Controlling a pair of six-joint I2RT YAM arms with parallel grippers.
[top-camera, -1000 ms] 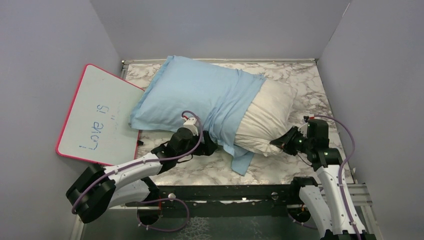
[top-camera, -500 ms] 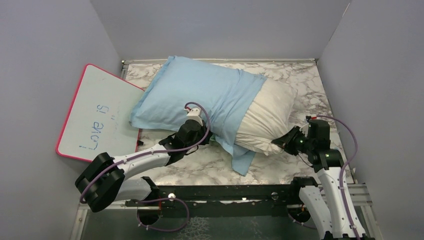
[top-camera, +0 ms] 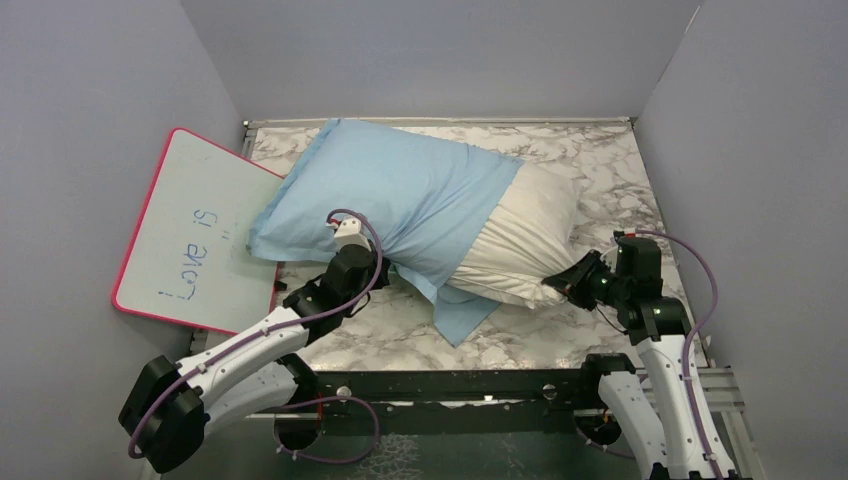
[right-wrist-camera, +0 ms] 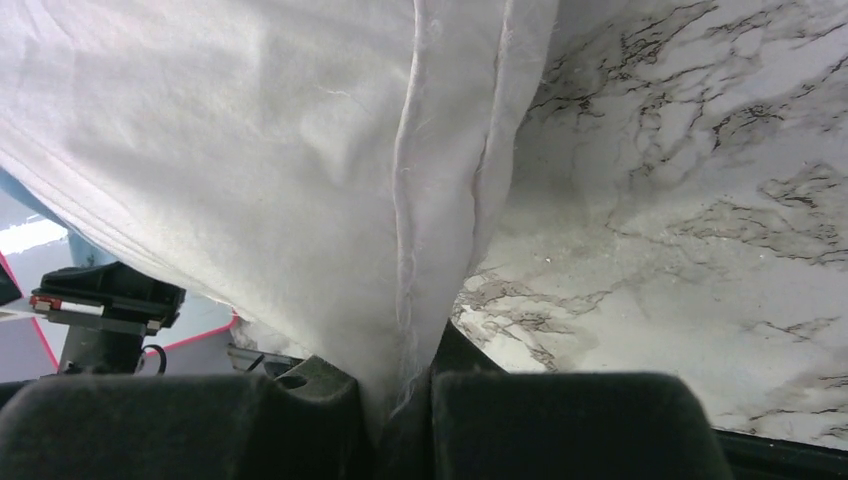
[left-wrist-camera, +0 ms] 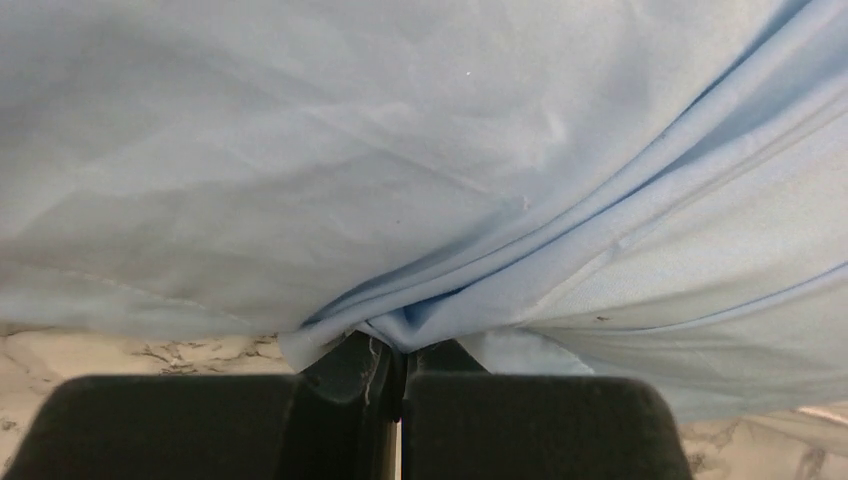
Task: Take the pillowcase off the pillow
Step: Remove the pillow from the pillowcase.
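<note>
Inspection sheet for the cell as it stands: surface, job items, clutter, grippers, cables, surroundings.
Surface: marble-pattern tabletop, bare at the right and along the near edge.
Job's things: light blue pillowcase covers the left part of the pillow. The pillow's off-white right end is exposed, and a flap of the pillowcase trails toward the near edge.
Clutter: pink-rimmed whiteboard at the left, with "Love is" written on it.
Grippers: left gripper shut on bunched pillowcase cloth. Right gripper shut on the pillow's seamed corner.
Cables: purple cables loop along both arms. The left loop lies over the pillowcase.
Surroundings: grey walls on three sides, black frame rail in front.
</note>
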